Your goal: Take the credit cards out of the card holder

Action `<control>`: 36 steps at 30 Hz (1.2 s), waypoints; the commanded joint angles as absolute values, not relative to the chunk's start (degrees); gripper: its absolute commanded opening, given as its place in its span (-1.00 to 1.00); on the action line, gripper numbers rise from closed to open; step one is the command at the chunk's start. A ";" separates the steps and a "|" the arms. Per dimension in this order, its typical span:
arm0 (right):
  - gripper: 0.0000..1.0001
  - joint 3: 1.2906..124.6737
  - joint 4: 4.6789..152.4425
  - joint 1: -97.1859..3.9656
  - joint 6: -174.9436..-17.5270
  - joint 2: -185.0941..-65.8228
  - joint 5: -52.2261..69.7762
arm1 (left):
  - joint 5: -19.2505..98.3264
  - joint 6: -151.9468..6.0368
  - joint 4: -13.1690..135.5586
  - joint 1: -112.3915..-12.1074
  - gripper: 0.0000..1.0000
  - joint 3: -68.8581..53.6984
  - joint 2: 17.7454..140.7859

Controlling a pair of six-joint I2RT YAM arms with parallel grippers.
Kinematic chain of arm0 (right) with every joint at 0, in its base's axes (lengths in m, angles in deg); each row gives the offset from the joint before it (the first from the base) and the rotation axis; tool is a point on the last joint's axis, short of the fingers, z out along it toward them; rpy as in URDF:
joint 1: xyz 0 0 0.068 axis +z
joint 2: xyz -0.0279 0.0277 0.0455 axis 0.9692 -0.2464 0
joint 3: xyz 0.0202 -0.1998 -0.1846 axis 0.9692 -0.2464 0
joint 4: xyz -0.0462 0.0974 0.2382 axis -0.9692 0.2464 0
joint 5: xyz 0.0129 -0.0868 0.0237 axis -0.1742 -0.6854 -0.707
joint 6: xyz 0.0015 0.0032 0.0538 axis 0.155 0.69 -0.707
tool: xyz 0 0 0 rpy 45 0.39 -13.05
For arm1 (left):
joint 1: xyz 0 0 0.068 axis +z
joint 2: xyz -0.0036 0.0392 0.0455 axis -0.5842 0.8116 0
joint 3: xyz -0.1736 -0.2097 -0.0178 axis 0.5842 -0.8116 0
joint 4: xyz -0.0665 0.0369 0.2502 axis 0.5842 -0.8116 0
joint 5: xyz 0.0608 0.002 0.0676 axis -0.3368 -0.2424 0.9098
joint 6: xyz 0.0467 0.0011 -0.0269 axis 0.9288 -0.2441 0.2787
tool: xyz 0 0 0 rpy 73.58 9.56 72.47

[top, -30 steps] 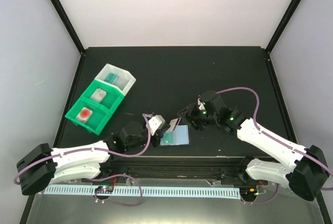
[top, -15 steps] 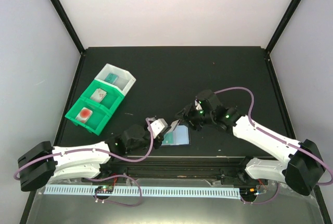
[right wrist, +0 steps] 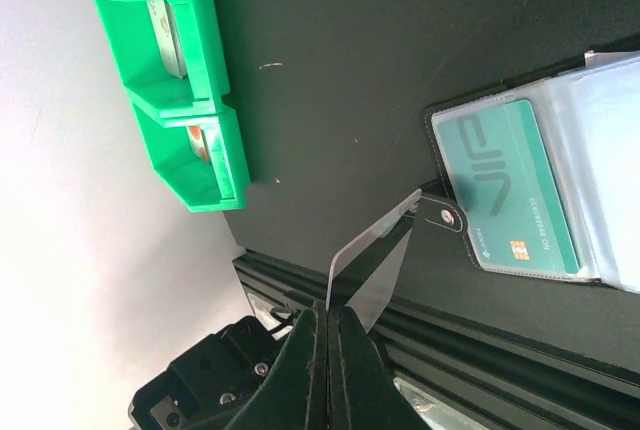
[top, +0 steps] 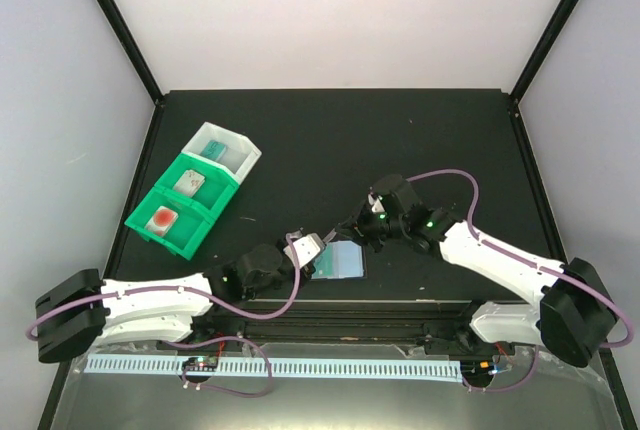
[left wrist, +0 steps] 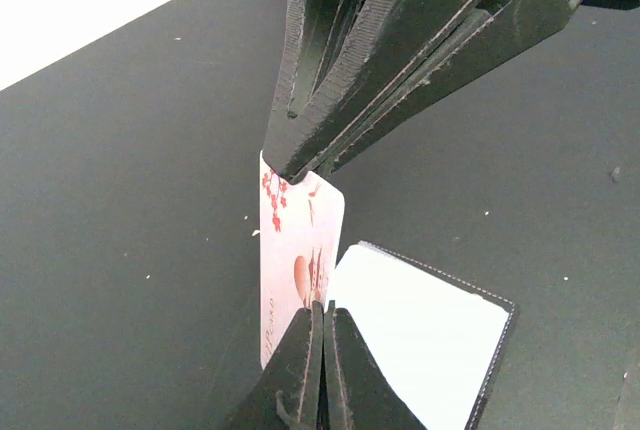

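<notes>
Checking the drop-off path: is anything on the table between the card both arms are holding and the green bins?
Nothing visible. The white card, pinched by the left fingers and the right fingers, has only bare black table between it and the green bins at the far left.

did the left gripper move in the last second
Barely. The left gripper has stayed in almost the same place.

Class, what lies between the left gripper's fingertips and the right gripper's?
A pale rectangular card with red marks spans that gap in the left wrist view, pinched by the left gripper below and the right gripper above.
</notes>
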State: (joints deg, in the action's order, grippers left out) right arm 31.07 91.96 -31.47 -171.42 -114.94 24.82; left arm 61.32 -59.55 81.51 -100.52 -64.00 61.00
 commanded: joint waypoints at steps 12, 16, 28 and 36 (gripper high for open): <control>-0.98 22.39 80.51 -31.16 -163.31 -113.32 25.73 | 67.46 -64.28 77.51 -101.23 -0.32 -62.81 54.05; -0.98 18.05 76.32 -31.09 -162.34 -112.32 24.67 | 66.02 -68.36 74.61 -101.16 0.08 -62.81 50.98; -0.98 10.01 64.07 -31.11 -153.09 -103.31 26.80 | 39.65 -93.47 67.82 -87.54 0.65 -59.96 46.32; -0.98 9.61 63.72 -31.17 -149.57 -95.66 27.40 | 27.41 -103.44 64.33 -79.87 0.69 -56.46 42.88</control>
